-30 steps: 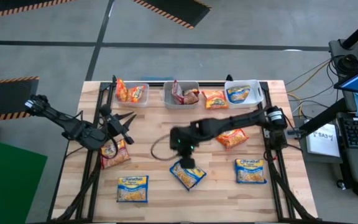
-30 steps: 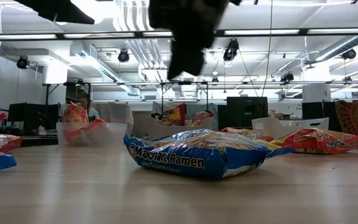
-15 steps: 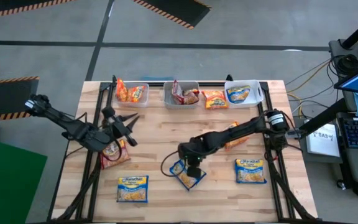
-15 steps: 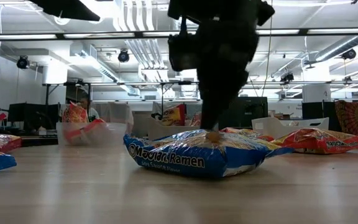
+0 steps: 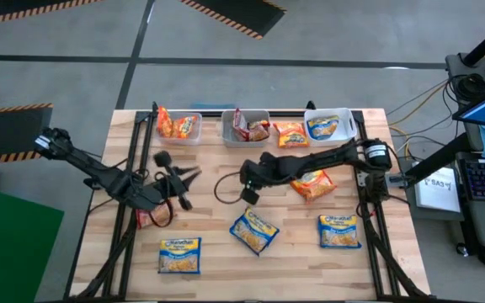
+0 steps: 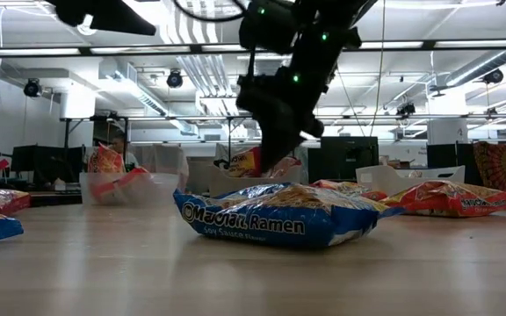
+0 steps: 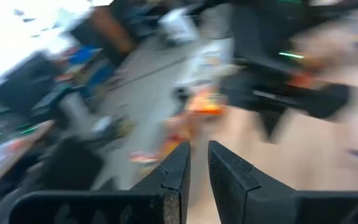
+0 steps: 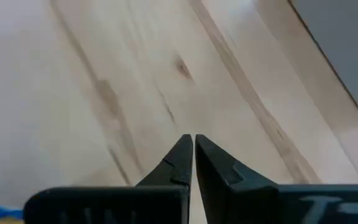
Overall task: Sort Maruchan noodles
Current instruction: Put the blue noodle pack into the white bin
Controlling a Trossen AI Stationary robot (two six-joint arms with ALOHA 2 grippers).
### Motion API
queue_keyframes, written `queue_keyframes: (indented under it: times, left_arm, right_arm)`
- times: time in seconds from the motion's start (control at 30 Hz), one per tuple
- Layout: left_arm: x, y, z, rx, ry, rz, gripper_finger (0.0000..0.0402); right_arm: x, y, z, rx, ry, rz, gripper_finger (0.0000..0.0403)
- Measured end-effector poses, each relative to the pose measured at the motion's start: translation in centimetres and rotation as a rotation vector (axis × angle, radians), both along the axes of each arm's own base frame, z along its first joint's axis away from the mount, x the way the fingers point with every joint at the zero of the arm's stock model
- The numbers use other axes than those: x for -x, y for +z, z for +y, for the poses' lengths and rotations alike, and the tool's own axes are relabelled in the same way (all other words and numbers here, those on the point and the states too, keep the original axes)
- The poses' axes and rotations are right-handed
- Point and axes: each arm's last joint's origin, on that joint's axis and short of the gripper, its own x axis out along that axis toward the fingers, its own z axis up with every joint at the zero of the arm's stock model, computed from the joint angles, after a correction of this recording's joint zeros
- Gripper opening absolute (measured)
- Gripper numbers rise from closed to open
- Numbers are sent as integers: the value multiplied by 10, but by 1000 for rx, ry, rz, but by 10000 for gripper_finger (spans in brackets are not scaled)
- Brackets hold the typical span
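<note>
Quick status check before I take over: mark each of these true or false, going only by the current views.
1. The right gripper holds a noodle packet. False: its fingers are shut on nothing, over bare wood.
2. The blue packet at table centre lies flat on the table. True.
3. The left gripper is over the rightmost bin. False: it is on the table's left side, by a red packet.
4. An orange packet lies between the middle bin and the right bin. True.
5. Three blue packets lie on the table outside the bins. True.
</note>
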Motion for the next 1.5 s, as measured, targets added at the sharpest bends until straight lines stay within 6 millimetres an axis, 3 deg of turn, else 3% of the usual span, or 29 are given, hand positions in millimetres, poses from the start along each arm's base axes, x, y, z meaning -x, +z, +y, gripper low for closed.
queue_keyframes:
  times: [0.23,0.5,0.77,1.2,1.5]
  left_arm:
    - [-17,-20,-18,89,-373,166,39]
    - [-47,-47,-36,191,-409,162,39]
    - [-88,-77,-46,138,-434,61,39]
    - [-154,-122,-21,344,-659,193,39]
    - [-164,-146,-16,393,-656,260,39]
  right_arm:
    - [10,34,8,-59,112,-72,9]
    - [39,66,58,-61,318,-118,9]
    - [76,76,96,-65,435,-257,9]
    - [129,71,75,-29,384,-503,9]
    - [141,48,71,-27,331,-527,9]
